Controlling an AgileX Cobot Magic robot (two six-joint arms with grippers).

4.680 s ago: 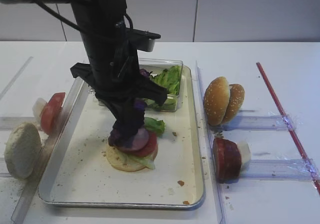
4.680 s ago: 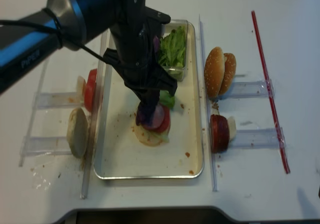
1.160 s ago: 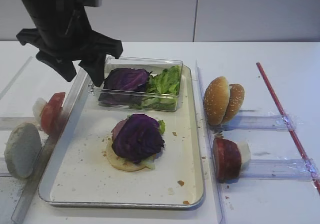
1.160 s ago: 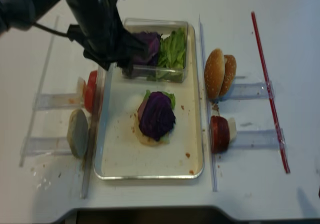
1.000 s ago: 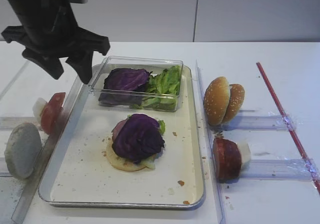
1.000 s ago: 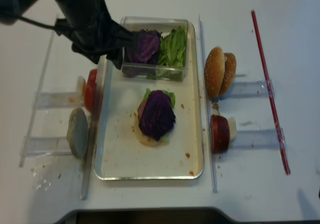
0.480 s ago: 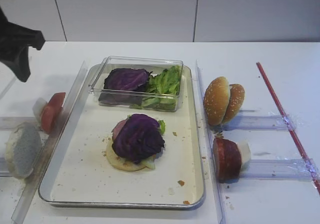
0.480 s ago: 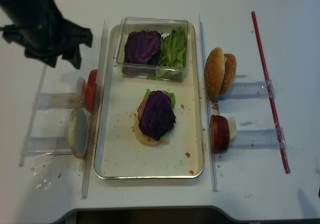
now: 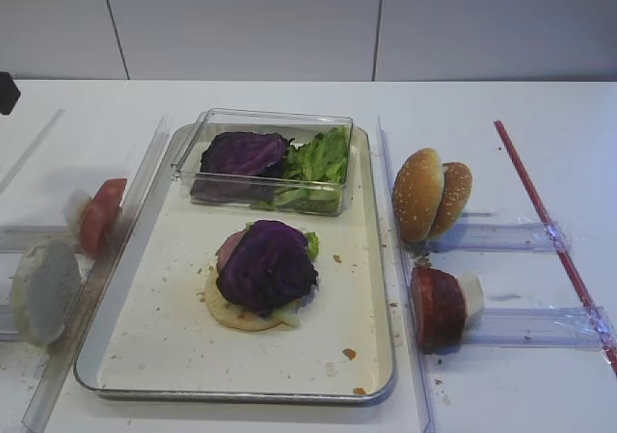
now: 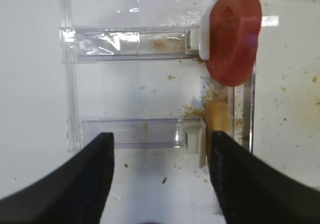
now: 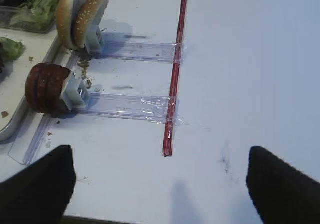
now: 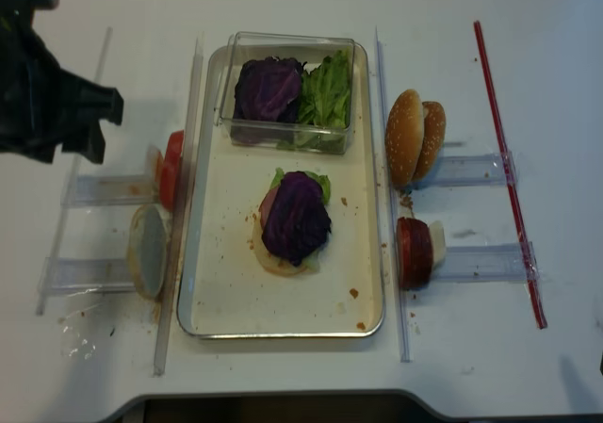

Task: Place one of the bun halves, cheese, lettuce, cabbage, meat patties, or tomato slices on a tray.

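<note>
A purple cabbage leaf [image 9: 267,264] tops a stack on the tray [image 9: 366,288], above a pale bun half [image 9: 236,317] with lettuce and a patty edge showing. My left gripper [image 12: 94,126] hangs open and empty left of the tray, over the clear holders. In the left wrist view it [image 10: 160,179] looks down on a tomato slice [image 10: 234,37] and the edge of a pale bun half [image 10: 216,129]. My right gripper [image 11: 160,184] is open over bare table to the right. It holds nothing.
A clear box [image 9: 342,122] at the tray's far end holds cabbage [image 9: 241,153] and lettuce [image 9: 318,158]. Sesame bun halves [image 9: 429,194] and meat patties [image 9: 439,306] stand in holders on the right. A red strip [image 9: 549,221] lies further right.
My left arm has swung left, from beside the clear box to above the left holders, staying open. The cabbage leaf rests on the stack, where my left gripper has laid it.
</note>
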